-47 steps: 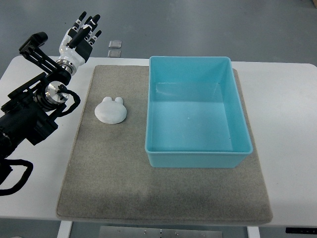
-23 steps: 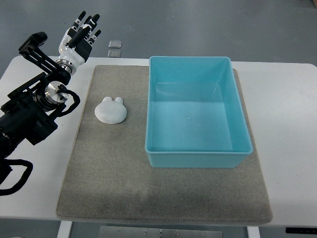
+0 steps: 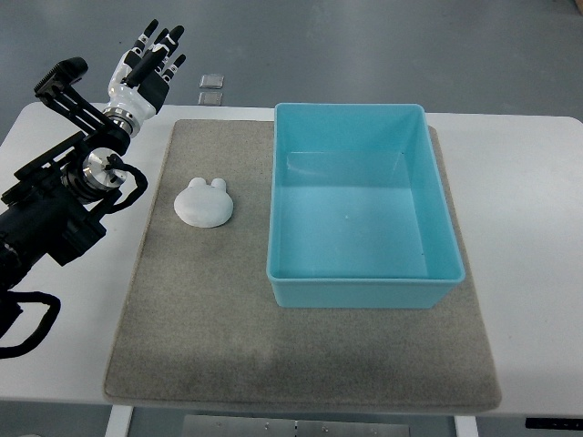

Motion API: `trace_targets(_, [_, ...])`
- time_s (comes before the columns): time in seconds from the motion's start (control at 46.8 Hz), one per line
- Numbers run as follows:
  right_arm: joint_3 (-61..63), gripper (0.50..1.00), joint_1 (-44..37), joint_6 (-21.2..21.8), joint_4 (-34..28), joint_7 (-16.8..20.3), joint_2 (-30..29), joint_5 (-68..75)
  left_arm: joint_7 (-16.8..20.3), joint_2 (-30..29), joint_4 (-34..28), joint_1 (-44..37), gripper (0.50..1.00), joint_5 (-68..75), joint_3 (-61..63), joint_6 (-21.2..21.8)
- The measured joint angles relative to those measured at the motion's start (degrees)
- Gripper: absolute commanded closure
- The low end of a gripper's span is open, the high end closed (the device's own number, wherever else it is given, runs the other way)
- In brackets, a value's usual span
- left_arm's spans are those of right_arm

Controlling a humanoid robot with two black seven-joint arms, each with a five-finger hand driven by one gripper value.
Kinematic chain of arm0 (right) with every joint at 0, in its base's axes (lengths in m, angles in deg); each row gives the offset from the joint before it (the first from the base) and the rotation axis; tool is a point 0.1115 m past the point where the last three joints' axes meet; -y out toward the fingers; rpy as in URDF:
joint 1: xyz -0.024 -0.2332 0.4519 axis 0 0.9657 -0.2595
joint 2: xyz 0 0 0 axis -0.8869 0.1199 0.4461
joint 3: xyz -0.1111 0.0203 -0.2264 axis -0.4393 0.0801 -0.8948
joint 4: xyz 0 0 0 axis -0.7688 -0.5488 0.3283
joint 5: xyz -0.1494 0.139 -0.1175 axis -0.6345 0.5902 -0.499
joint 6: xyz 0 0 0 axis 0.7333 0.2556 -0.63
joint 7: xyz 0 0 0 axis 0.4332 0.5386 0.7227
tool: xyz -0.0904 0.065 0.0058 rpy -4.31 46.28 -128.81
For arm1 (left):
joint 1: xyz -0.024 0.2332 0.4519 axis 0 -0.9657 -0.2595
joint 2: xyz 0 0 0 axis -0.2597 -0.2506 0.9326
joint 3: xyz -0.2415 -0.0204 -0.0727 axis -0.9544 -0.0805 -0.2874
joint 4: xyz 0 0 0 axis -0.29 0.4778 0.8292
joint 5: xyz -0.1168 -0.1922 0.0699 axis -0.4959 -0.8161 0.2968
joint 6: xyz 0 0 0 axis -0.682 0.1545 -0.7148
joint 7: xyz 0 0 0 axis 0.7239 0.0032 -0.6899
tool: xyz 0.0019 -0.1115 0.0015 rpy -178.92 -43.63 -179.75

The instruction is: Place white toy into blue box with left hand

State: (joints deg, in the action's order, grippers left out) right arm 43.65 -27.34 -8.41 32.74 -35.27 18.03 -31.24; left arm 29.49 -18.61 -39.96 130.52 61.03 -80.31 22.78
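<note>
The grey mat [image 3: 301,355] covers most of the white counter [image 3: 528,228] and carries the empty blue box [image 3: 364,282] at centre right. The white toy [image 3: 204,202] lies flat just left of it, ungrasped. At upper left, the left hand [image 3: 141,77] hovers with fingers [image 3: 162,38] spread, holding nothing, presumably readied for the reach.

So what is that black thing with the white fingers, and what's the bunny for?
That is a robot's arm, and the white part with dark fingertips is its left hand. The picture is taken from above, looking down from the robot's own side. The hand is up near the far left corner of the white table, fingers spread, holding nothing. On the table is a grey mat. On the mat lies a white toy with little ears, and beside it, not touching, stands a blue box with nothing in it. The robot is meant to put the toy into the box. Its other hand is not in the picture.
</note>
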Motion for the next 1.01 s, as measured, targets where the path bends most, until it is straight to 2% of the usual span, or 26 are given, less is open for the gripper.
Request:
trace_targets(0.321, [0.0, 0.564, -0.01, 0.0, 0.0, 0.0, 0.0, 0.0, -0.62, -0.8, 0.6, 0.53, 0.508, 0.7, 1.27, 0.12])
trace_targets(0.428, [0.0, 0.564, 0.0, 0.0, 0.0, 0.0, 0.0, 0.0, -0.8, -0.89, 2.58, 0.17, 0.51, 3.35, 1.51, 0.12])
trace_targets(0.642, [0.0, 0.564, 0.01, 0.0, 0.0, 0.0, 0.0, 0.0, -0.9, -4.18, 9.27, -0.19, 0.51, 16.96, 2.37, 2.36])
trace_targets(0.834, [0.0, 0.564, 0.0, 0.0, 0.0, 0.0, 0.0, 0.0, -0.95, -6.58, 11.51, 0.21, 0.51, 32.39, 6.64, 2.56])
trace_targets(1.005, [0.0, 0.564, 0.0, 0.0, 0.0, 0.0, 0.0, 0.0, -2.5, -11.35, 17.25, 0.69, 0.51, 40.46, 11.22, 2.32])
